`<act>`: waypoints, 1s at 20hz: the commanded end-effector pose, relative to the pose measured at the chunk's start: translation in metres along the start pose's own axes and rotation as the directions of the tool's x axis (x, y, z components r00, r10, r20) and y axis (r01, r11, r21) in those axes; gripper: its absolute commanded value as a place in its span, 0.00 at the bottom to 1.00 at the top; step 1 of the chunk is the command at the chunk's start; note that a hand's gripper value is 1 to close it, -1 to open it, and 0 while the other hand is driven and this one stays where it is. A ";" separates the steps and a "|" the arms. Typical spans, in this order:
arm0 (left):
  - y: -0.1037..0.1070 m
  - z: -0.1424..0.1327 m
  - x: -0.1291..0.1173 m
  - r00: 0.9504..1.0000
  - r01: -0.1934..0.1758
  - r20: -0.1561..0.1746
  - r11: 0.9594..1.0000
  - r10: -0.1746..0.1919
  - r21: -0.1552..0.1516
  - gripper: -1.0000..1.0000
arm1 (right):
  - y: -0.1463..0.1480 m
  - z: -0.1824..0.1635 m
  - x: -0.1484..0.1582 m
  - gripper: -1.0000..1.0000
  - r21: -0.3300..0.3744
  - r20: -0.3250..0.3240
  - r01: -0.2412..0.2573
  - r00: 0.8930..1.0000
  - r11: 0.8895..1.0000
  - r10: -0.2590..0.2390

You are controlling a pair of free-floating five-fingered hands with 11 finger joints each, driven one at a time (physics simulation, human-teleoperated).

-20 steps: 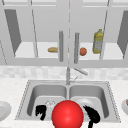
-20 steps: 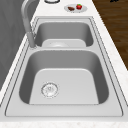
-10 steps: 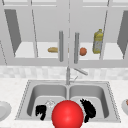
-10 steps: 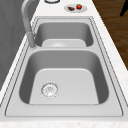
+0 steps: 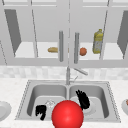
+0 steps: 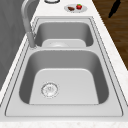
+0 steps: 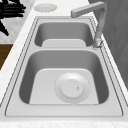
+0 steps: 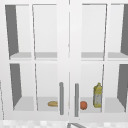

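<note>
A white wall cabinet (image 8: 68, 37) has its two glass doors closed, their grey handles (image 8: 61, 98) upright side by side near the middle. On the lower shelf (image 8: 27, 103) a bread roll (image 8: 52, 103) lies left of the handles; a round orange fruit (image 8: 83, 105) sits just right of them, with a yellow bottle (image 8: 97, 95) standing near it, toward the shelf's right end.
</note>
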 end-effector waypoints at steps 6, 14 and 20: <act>0.000 0.000 0.000 1.000 0.000 0.000 1.000 0.000 0.000 0.50 | 0.017 -0.072 0.009 0.00 -0.053 -0.019 -0.083 0.996 0.995 0.082; 0.000 0.000 0.000 1.000 0.000 0.000 1.000 0.000 0.000 0.50 | 0.021 -0.134 0.006 0.00 -0.032 -0.028 -0.113 0.993 0.993 0.112; 0.000 0.000 0.000 1.000 0.000 0.000 1.000 0.000 0.000 0.50 | 0.023 -0.174 0.000 0.00 -0.031 -0.035 -0.118 0.993 0.992 0.117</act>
